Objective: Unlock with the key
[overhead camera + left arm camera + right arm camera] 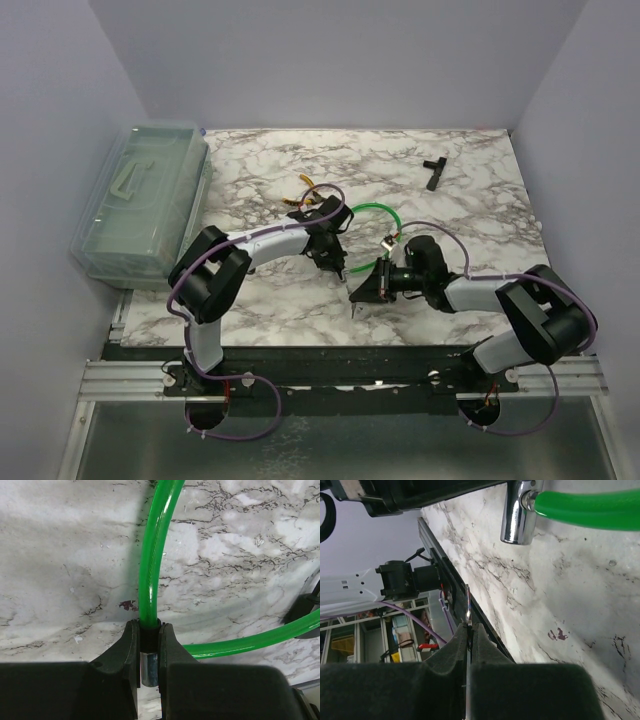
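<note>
My left gripper (149, 627) is shut on the end of a green cable lock (155, 545), pinching its black collar with the silver metal tip (149, 667) between the fingers. In the top view it (336, 262) sits mid-table with the cable (372, 208) looping right. My right gripper (469, 626) is shut on the key (468, 604), a thin silvery blade seen edge-on that sticks out past the fingertips. The lock's silver barrel (517, 515) on the cable's other end lies just ahead of it, apart from the key. In the top view the right gripper (360, 293) is below and right of the left one.
Yellow-handled pliers (308, 185) lie behind the left gripper. A black T-shaped piece (433, 172) lies at the back right. A clear plastic lidded box (140, 200) stands at the left edge. The marble tabletop (480, 230) ends at a black rail in front.
</note>
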